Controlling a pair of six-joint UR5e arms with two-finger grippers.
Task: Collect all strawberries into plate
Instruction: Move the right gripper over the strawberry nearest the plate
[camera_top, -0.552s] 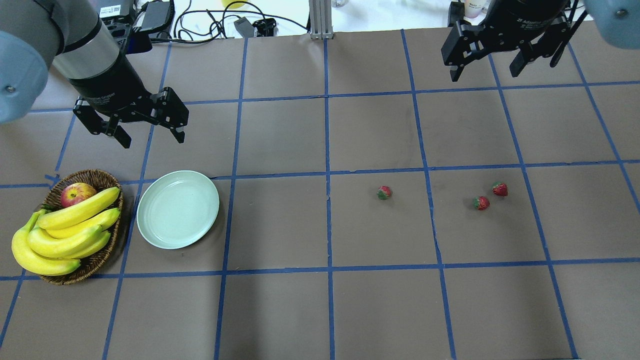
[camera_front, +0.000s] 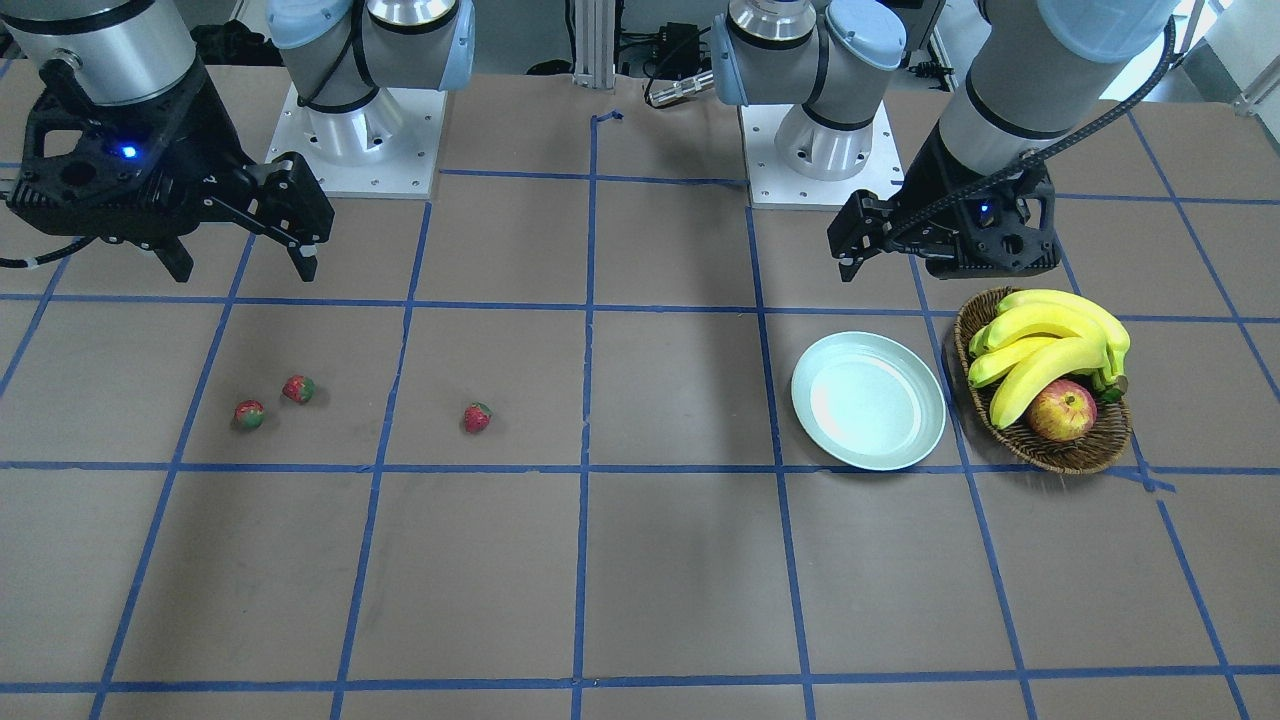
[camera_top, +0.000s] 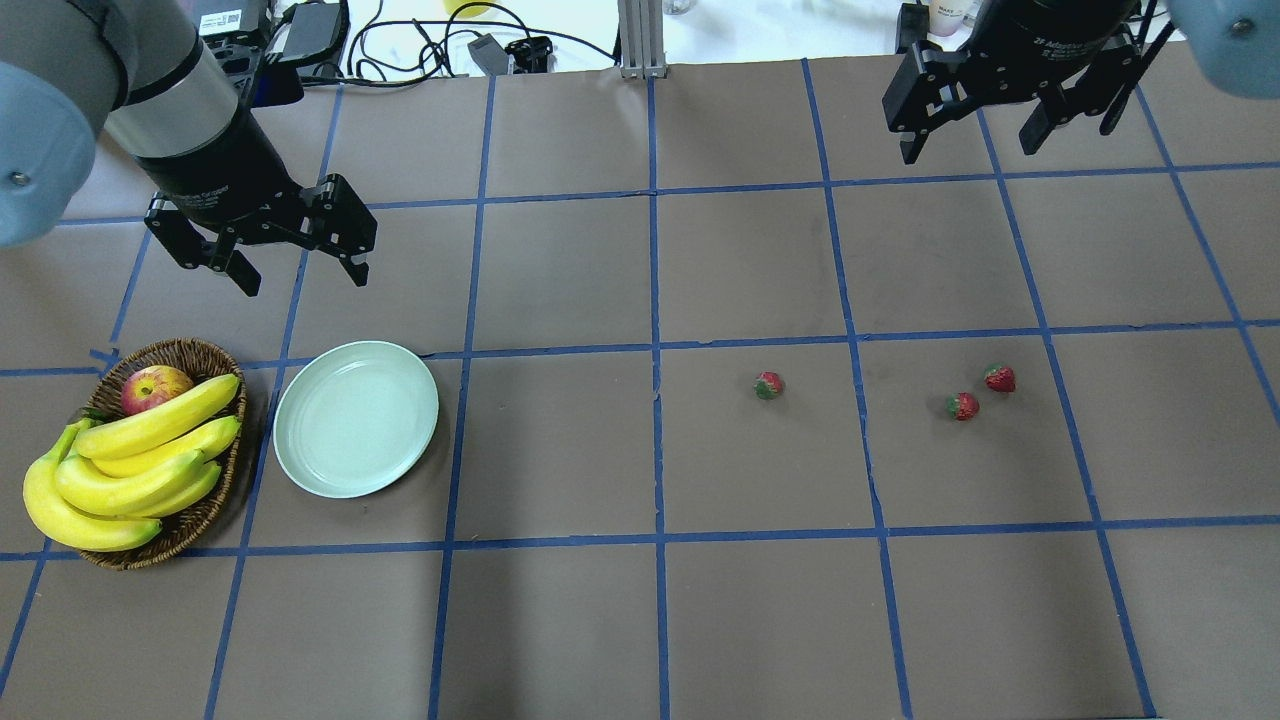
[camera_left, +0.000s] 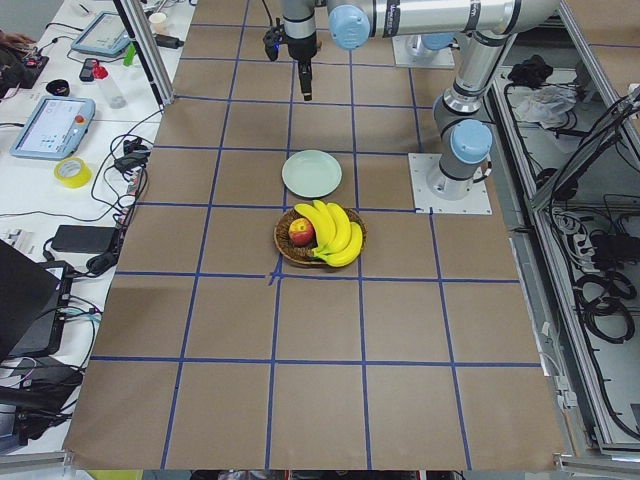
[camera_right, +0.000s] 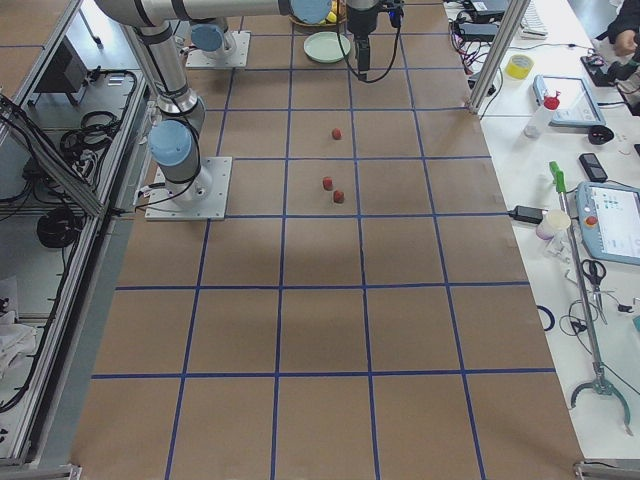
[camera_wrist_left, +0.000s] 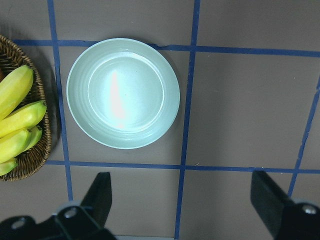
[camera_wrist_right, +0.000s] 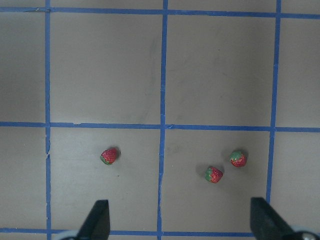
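Red strawberries (camera_top: 962, 406), all 3 loose on robot's right, well apart from plate (camera_top: 356, 418) far left. R gripper (camera_top: 968, 140) nearer, jaws apart, berries robot-ward of it. L gripper (camera_top: 303, 275) also apart, near plate.

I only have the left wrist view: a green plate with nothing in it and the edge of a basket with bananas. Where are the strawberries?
Observer: All three strawberries lie on the table on the robot's right side, well away from the plate.
Reviewer: Is the right gripper holding anything?
Observer: No. The right gripper hangs above the table with its fingers open and empty.
Reviewer: Anything in the basket besides bananas?
Observer: Yes, an apple sits in the basket next to the bananas.
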